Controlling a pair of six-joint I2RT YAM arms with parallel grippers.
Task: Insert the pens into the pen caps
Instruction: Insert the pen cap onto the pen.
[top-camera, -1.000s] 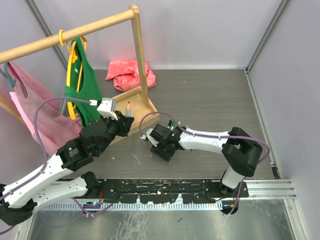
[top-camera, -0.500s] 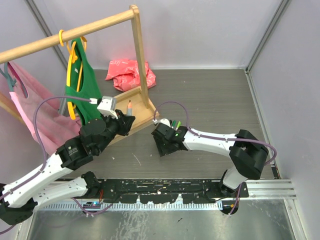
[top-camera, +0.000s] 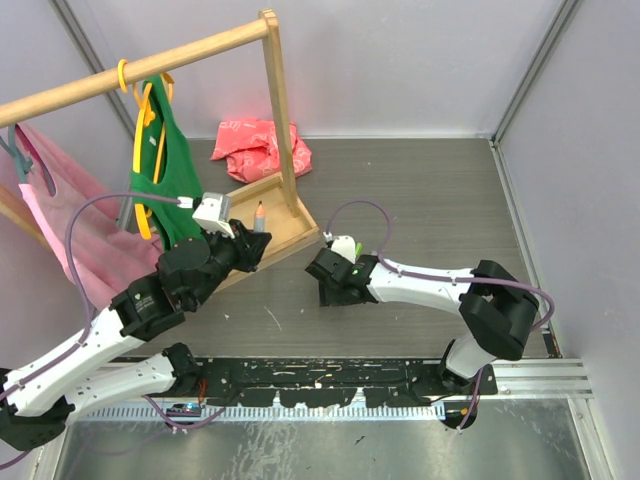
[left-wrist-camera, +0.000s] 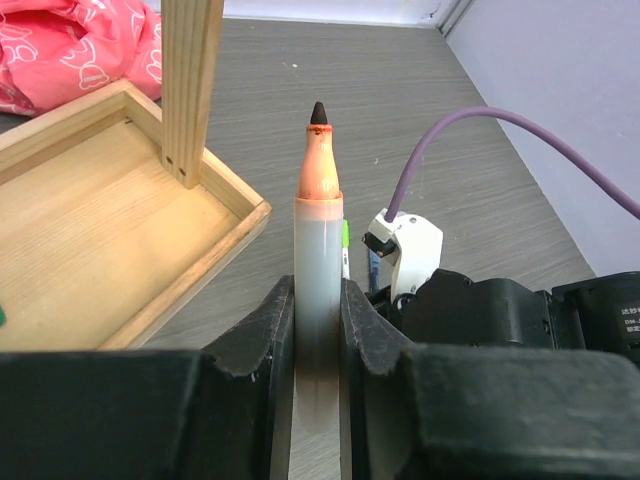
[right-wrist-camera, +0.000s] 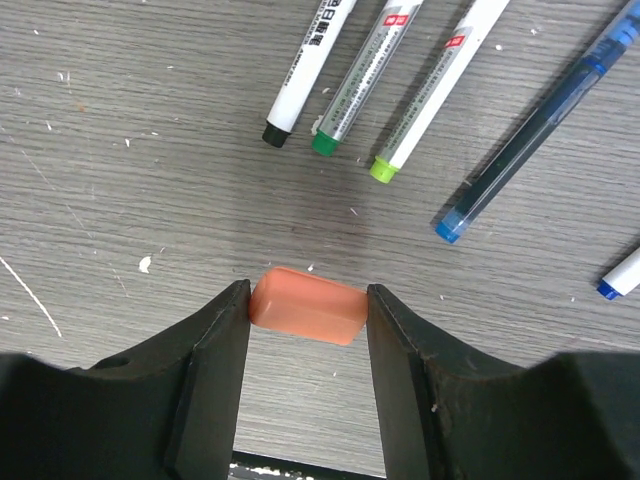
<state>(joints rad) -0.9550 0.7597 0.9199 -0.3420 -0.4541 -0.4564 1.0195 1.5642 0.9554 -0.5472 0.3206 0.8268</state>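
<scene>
Pens: one, the orange pen (left-wrist-camera: 318, 250), w/ orange nose & dark tip, stands upright in L claw (left-wrist-camera: 318, 320). Fingers are pressed tight on its grey barrel from both sides, tip pointing up, near the corner of the wooden tray (left-wrist-camera: 205, 262).

Four more lie side by side on the table (right-wrist-camera: 120, 150) ahead of R claw (right-wrist-camera: 306, 330): black-end pen (right-wrist-camera: 300, 70), green-end pen (right-wrist-camera: 362, 75), lime-end pen (right-wrist-camera: 440, 85), blue clear pen (right-wrist-camera: 540, 125). A blue end (right-wrist-camera: 620, 275) pokes in at the far rt edge.

R claw is approx half spread & pinches the orange cap (right-wrist-camera: 306, 305) lengthwise, cap lying crosswise btwn the fingers, both inner faces touching its ends. Can't tell if the cap rests on the table or is just off it. It sits just short of the pens' ends, not touching them.

Top view: the two claws are near each other, L by the tray, R beside it.
</scene>
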